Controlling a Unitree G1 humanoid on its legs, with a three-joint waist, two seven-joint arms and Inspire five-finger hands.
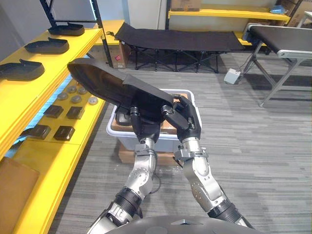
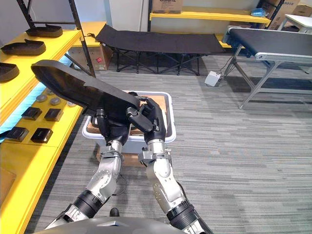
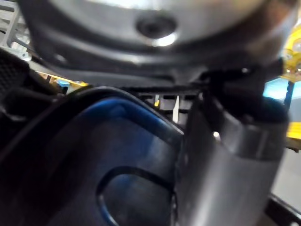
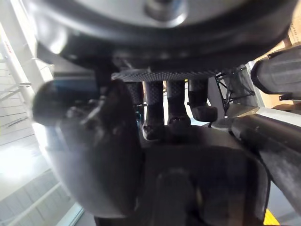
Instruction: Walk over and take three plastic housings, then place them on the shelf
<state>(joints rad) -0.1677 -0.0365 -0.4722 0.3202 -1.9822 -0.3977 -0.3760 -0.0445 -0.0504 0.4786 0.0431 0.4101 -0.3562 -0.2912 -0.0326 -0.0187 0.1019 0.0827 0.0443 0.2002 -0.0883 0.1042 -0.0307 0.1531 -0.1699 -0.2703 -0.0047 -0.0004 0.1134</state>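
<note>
A long black plastic housing (image 1: 107,85) is held up at a tilt above a white bin (image 1: 191,96), its far end pointing toward the yellow shelf (image 1: 53,61) on my left. My left hand (image 1: 141,122) is closing on its near end from below, and my right hand (image 1: 185,119) clamps the same end from the right. In the right wrist view the fingers (image 4: 155,113) curl over the housing's edge (image 4: 202,160). Three more black housings (image 1: 66,29), (image 1: 47,45), (image 1: 19,69) lie in a row on the upper shelf.
The lower shelf level carries small black blocks (image 1: 63,132) and grey discs (image 1: 75,95). A black folding cot (image 1: 175,39) stands at the back, a conveyor table (image 1: 287,41) at the right, and a small grey box (image 1: 233,76) on the floor. Open carpet lies to the right.
</note>
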